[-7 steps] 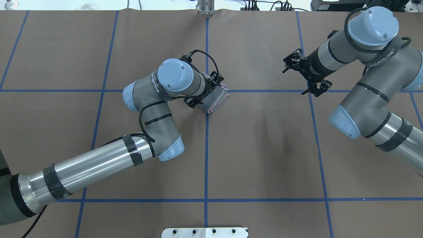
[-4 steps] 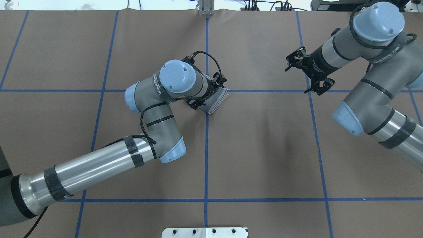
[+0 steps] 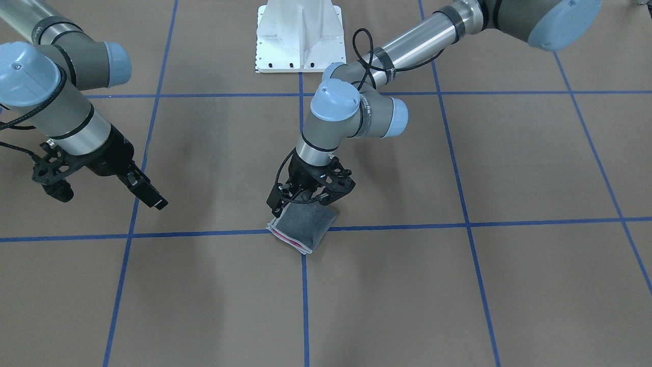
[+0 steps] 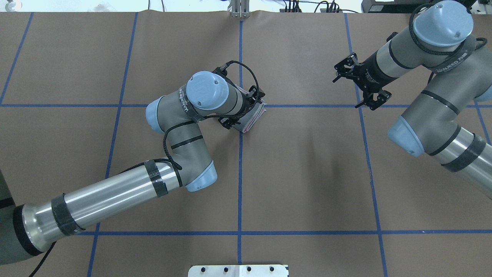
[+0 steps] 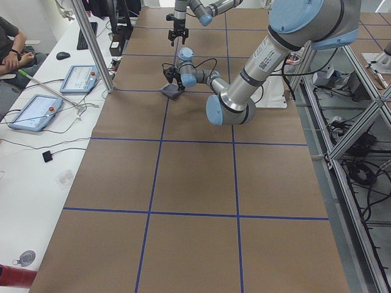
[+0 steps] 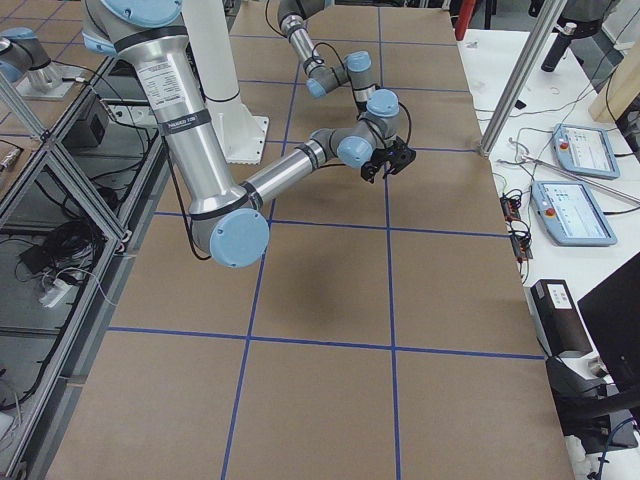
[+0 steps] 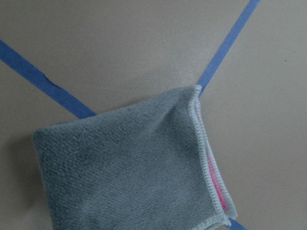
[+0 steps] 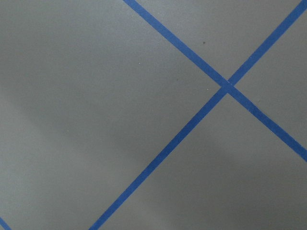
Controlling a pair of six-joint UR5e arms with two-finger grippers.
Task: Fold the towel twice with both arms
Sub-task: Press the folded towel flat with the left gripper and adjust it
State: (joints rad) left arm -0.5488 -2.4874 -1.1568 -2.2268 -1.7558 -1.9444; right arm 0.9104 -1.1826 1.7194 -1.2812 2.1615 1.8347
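The left arm (image 4: 115, 194) and the right arm (image 4: 434, 111) are built alike. Each has polished silver tubes ringed with bands of black tape (image 4: 63, 220), matte grey joints, and round light-blue caps (image 4: 205, 90) dotted with small screws. White lettering (image 4: 451, 63) runs along a dark strap under the cap nearest the jaws. A braided black cable (image 4: 164, 138) loops from the tube up toward the jaws. The jaws are black, open-framed linkages. Behind them stands a white pedestal (image 3: 299, 35) with a row of bolts.
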